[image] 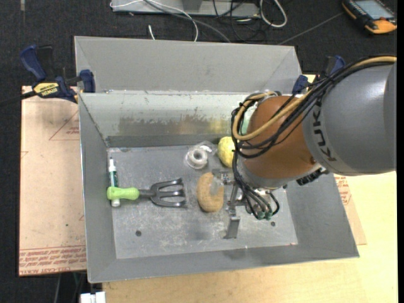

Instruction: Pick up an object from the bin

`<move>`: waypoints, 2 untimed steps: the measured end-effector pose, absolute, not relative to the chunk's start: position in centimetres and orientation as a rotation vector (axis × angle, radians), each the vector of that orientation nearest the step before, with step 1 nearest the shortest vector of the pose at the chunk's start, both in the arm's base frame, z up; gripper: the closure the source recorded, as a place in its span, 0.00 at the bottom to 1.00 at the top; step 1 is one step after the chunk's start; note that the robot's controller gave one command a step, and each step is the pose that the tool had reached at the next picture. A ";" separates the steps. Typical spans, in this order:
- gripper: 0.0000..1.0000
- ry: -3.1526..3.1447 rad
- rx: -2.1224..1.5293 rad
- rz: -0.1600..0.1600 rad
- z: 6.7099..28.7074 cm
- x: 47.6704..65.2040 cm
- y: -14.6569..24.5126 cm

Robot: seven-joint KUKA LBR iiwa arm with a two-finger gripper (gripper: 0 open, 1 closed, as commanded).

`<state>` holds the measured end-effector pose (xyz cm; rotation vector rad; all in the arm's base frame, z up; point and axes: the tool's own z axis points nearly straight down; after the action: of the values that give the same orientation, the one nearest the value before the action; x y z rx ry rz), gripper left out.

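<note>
The gripper [231, 223] is hanging low over the floor of the grey metal bin [158, 240], right of centre. It is sitting just beside the right flank of a tan, rounded, potato-shaped lump [209, 193]. The orange wrist cover and cables are crowding over it, so I cannot tell whether it is standing open or closed.

The lump is lying on the bin floor near the middle, with its long axis running up and down the view. It is looking matte and rounded, perhaps a light foam or plastic toy. If so, it is likely giving a little under pressure and offering fair friction. Its narrow middle, taken across the short axis, is offering the surest hold, since the domed ends would be squeezing out.

A metal fork-like tool with a bright green handle [148, 194] is lying just beside it on the left. A yellow lemon-shaped piece [225, 150] and a clear ring of tape [199, 156] are sitting near its upper end.
</note>
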<state>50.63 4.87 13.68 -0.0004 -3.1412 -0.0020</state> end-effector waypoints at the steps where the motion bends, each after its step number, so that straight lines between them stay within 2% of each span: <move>1: 0.00 -3.100 0.548 -0.002 9.7 53.6 5.1; 2: 0.00 -3.057 0.742 -0.003 11.1 55.3 5.3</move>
<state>55.28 5.29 11.11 0.7424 -3.0566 -0.0031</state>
